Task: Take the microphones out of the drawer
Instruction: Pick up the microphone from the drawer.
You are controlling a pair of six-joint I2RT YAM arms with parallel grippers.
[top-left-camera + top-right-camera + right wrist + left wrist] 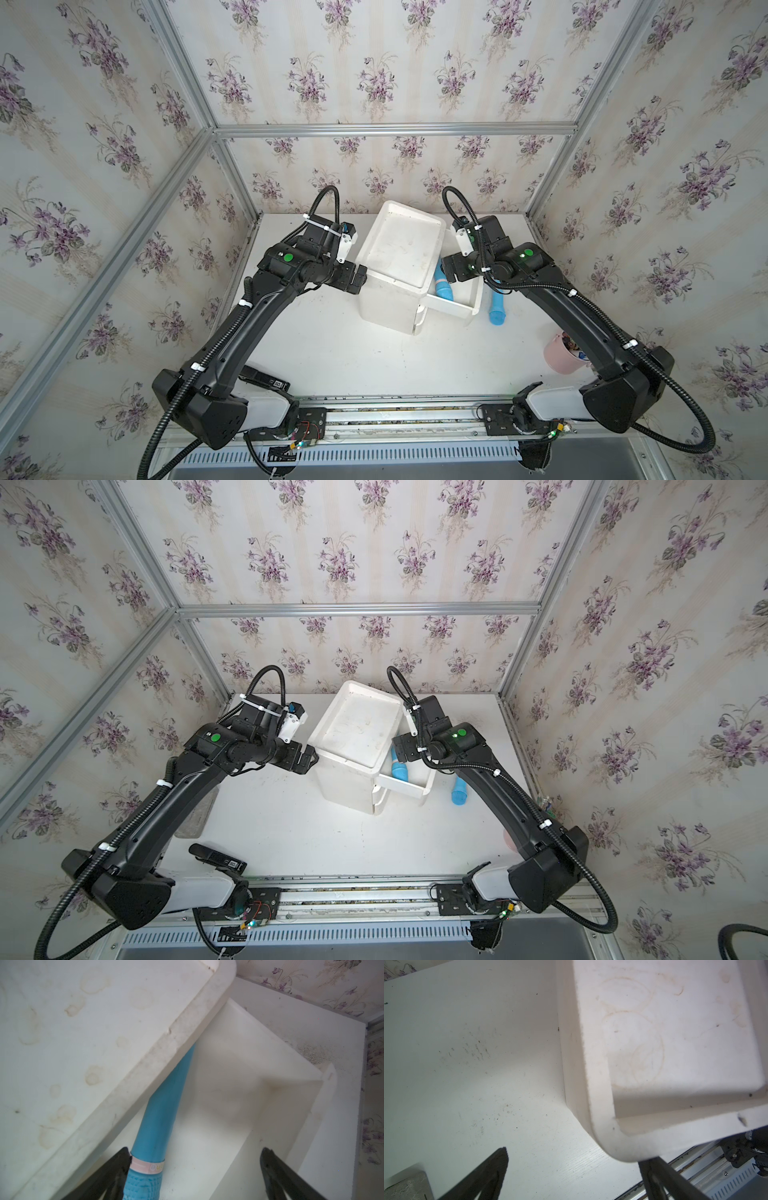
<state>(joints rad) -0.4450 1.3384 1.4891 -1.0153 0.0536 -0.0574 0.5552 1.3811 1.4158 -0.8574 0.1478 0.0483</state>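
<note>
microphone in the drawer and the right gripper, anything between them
Nothing: in the right wrist view the open right gripper straddles the microphone, one finger beside its pink band, bare drawer floor otherwise.

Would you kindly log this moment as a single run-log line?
drawer: open | microphone: in drawer, ungrasped | right gripper: open, over microphone | left gripper: open, beside cabinet

The pulled-out white plastic drawer stands open from above, its floor bare beside the blue plastic microphone. The overhanging top of the white plastic cabinet covers the microphone's thin end, barring reach there.
</note>
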